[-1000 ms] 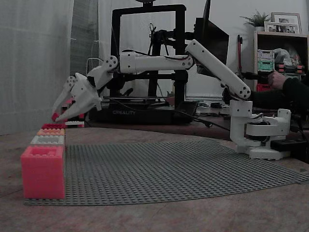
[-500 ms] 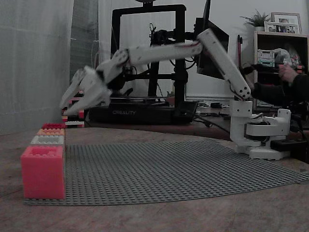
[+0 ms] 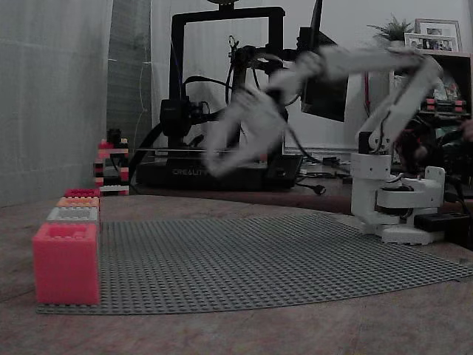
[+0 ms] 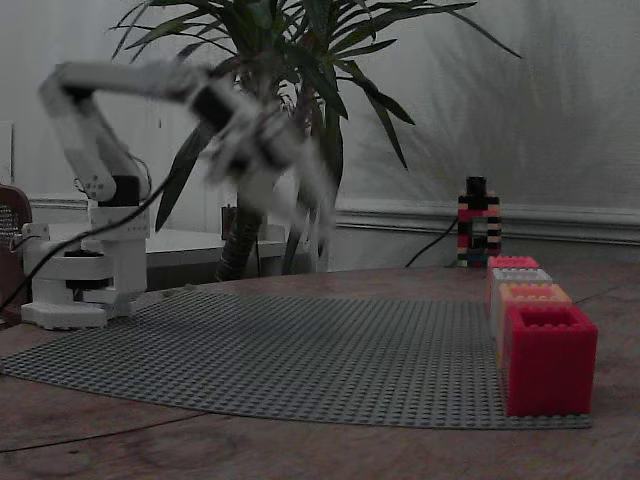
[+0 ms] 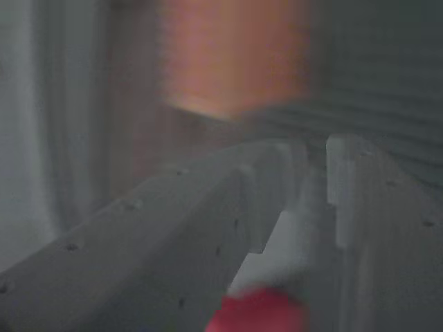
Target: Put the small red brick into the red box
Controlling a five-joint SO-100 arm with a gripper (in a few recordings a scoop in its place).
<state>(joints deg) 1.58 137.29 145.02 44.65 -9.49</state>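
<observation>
The red box (image 3: 81,193) is the far end of a row of brick boxes in one fixed view and the near end (image 4: 548,358) in the other. My white gripper (image 3: 222,159) is a motion blur high over the grey baseplate (image 3: 281,251), well away from the row, and it is blurred again (image 4: 312,220) in front of the plant. The wrist view shows its fingers (image 5: 208,207) close together at the gripper tips (image 5: 316,155), with nothing there. The small red brick is hidden in both fixed views. A blurred red patch (image 5: 256,311) sits low between the fingers; I cannot tell what it is.
The row also holds a salmon-pink box (image 3: 65,262), a grey-white box (image 3: 72,214) and an orange box (image 3: 77,201). A red-and-white striped tower (image 3: 111,166) stands behind the row, as does the tower (image 4: 478,222). The arm's base (image 3: 395,203) stands at the baseplate's edge.
The gripper, which held a small red thing at its tips over the red box, lifted with no red at its tips and has swung fast back toward the base.
</observation>
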